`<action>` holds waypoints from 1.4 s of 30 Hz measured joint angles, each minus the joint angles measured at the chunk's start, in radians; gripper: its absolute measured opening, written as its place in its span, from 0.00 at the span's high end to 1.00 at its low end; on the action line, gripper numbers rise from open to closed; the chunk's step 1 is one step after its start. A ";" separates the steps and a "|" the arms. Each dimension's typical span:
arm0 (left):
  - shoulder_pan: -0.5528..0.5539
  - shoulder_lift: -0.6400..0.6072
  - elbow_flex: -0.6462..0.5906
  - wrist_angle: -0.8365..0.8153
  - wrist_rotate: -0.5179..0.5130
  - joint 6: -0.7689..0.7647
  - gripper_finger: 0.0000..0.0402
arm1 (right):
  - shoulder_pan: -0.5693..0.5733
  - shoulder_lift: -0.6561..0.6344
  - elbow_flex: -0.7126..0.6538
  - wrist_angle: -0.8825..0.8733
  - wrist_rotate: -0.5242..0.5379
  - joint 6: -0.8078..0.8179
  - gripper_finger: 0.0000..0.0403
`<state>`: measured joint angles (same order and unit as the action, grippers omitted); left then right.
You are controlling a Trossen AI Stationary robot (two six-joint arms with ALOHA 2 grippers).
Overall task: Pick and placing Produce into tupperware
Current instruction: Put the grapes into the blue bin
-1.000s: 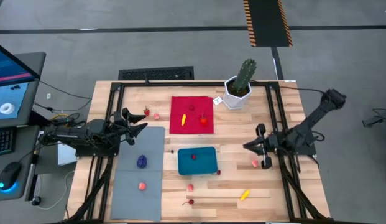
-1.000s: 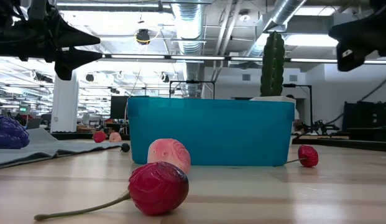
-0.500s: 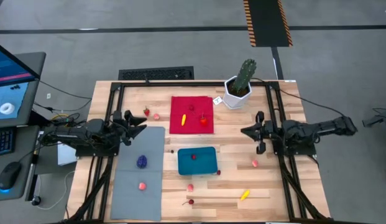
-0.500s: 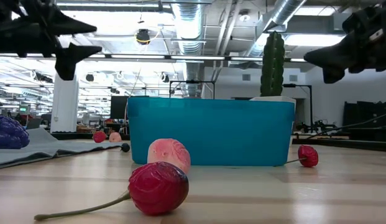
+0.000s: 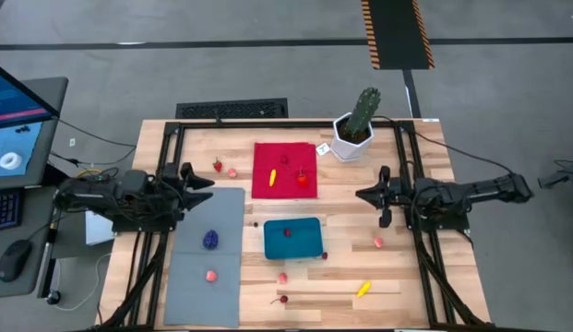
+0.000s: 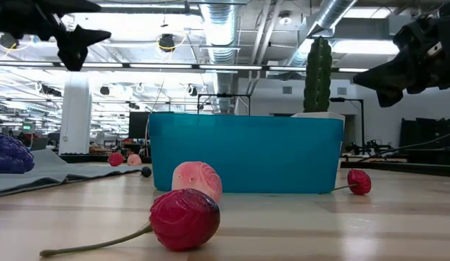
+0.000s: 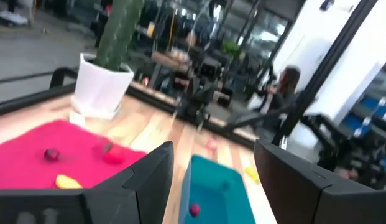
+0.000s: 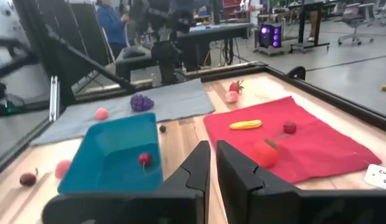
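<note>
Our right tool [image 5: 378, 195] has moved sideways, clenched empty; left tool [image 5: 189, 179] released; tupperware [image 5: 293, 239] holds one cherry [image 5: 288, 231].

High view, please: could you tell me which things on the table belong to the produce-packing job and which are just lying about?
Job:
- tupperware, one cherry inside
- banana and red pieces on the cloth
- grapes
- pink piece
- strawberry
- loose cherry
- yellow piece

Lying about:
- cactus
- red cloth
- grey mat
</note>
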<state>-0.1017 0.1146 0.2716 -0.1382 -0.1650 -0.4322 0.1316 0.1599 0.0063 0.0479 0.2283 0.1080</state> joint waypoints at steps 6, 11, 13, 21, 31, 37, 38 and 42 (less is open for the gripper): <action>-0.055 0.167 0.127 -0.253 -0.035 -0.074 0.46 | 0.002 0.011 0.000 0.000 -0.001 0.005 0.87; -0.102 0.358 0.197 -0.357 -0.073 -0.267 0.46 | 0.002 0.011 0.000 0.000 0.000 0.007 0.87; -0.121 0.421 0.224 -0.366 -0.049 -0.324 0.46 | 0.002 0.011 0.000 0.000 -0.001 0.008 0.87; -0.220 0.592 0.344 -0.596 -0.035 -0.764 0.46 | 0.010 0.011 -0.001 0.000 -0.003 0.016 0.87; -0.321 0.778 0.360 -0.682 0.022 -1.160 0.46 | 0.040 0.011 -0.001 0.000 -0.004 -0.001 0.87; -0.349 0.893 0.360 -0.677 0.087 -1.220 0.46 | 0.041 0.011 -0.001 0.000 -0.004 -0.010 0.87; -0.349 0.908 0.360 -0.678 0.102 -1.222 0.46 | 0.041 0.011 -0.001 0.001 -0.004 -0.012 0.87; -0.349 0.959 0.360 -0.670 0.126 -1.245 0.46 | 0.041 0.011 -0.001 0.006 -0.004 -0.024 0.87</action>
<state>-0.4507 1.0740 0.6312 -0.8081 -0.0387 -1.6775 0.1726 0.1710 0.0057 0.0539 0.2246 0.0841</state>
